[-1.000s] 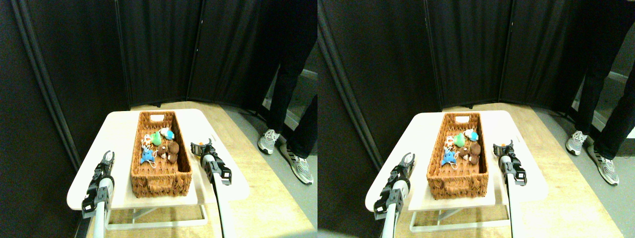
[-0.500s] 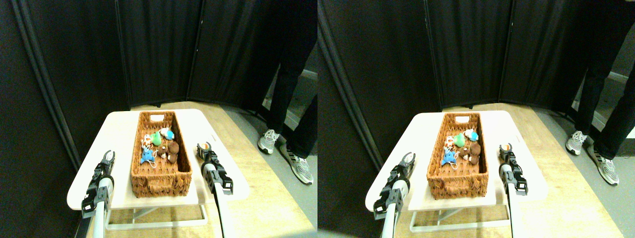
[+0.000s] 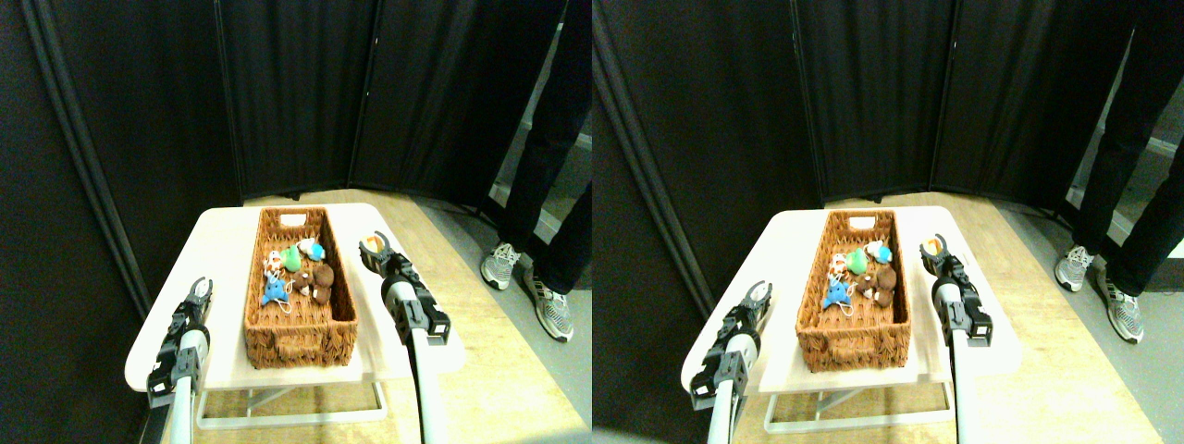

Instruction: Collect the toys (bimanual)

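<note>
My right gripper point(image 3: 374, 243) is clamped on a small orange toy point(image 3: 374, 245), raised just right of the woven wicker basket point(image 3: 301, 328). My left gripper point(image 3: 197, 289) hovers with jaws apart over the smooth white counter point(image 3: 222, 245). Soft plush toys point(image 3: 298, 270), blue, green and brown, cluster inside the basket; their shapes blur together.

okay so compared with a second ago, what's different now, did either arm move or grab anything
The right gripper, with something orange between its jaws throughout, has lifted and pushed farther along the table beside the basket. The left gripper barely shifted and holds nothing. The person's nearer shoe stepped slightly. The toys in the basket lie as they did.
</note>
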Action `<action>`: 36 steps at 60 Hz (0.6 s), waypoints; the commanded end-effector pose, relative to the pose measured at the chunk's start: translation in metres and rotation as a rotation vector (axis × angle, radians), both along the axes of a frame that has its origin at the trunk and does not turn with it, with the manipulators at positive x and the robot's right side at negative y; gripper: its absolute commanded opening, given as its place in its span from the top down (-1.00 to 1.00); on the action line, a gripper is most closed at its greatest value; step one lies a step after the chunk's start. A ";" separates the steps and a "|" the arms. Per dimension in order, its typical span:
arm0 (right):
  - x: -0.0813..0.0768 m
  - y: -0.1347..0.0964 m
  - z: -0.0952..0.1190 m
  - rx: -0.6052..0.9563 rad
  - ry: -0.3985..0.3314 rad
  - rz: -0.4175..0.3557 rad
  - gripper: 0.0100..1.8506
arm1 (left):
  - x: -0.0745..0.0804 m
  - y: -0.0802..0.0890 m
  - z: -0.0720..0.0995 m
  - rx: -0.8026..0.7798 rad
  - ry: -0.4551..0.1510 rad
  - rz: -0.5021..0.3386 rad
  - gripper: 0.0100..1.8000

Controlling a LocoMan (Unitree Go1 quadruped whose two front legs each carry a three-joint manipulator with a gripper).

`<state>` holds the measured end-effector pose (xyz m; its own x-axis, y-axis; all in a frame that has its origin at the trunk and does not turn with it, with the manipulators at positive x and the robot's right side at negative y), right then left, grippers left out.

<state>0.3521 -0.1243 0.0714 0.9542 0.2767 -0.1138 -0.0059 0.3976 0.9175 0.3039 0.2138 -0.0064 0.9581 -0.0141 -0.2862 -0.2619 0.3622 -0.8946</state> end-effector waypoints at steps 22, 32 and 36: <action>-0.005 0.078 0.043 0.045 -0.041 0.134 1.00 | -0.005 0.005 0.008 0.043 -0.073 0.037 1.00; -0.011 0.105 0.032 0.098 -0.004 0.193 1.00 | -0.011 0.008 0.009 0.054 -0.090 0.027 1.00; -0.013 0.110 0.026 0.115 0.011 0.211 1.00 | -0.013 0.009 0.009 0.067 -0.098 0.021 1.00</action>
